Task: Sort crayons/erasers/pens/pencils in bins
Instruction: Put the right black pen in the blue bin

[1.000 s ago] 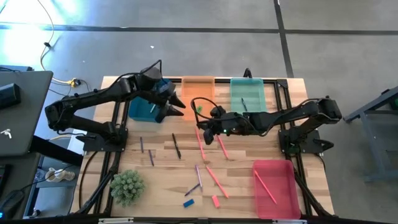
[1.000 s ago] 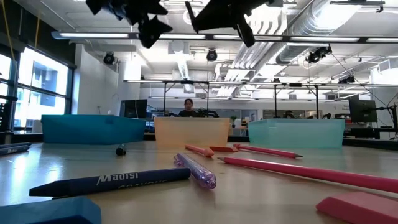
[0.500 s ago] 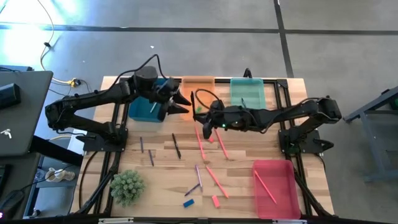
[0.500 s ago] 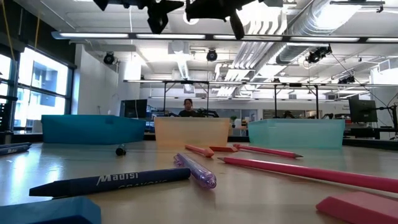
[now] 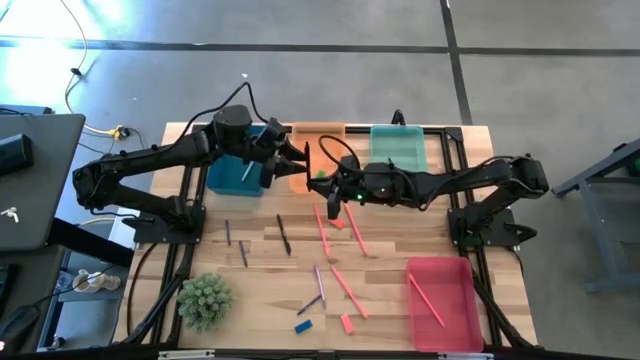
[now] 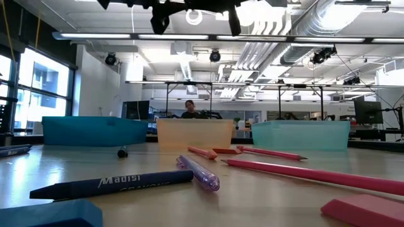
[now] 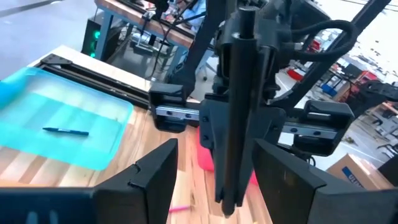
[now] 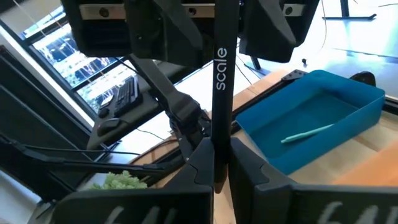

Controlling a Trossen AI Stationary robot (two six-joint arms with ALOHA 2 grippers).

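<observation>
Between left gripper (image 5: 297, 160) fingers, right gripper's (image 5: 326, 186) pen (image 8: 222, 74).

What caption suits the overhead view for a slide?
By the orange bin, the right gripper holds a dark pen to the open left gripper; loose sticks litter the table.

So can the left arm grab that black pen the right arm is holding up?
Probably yes. The left gripper is open, with one finger on either side of the black pen that the right gripper holds. Nothing else shows between them.
</observation>
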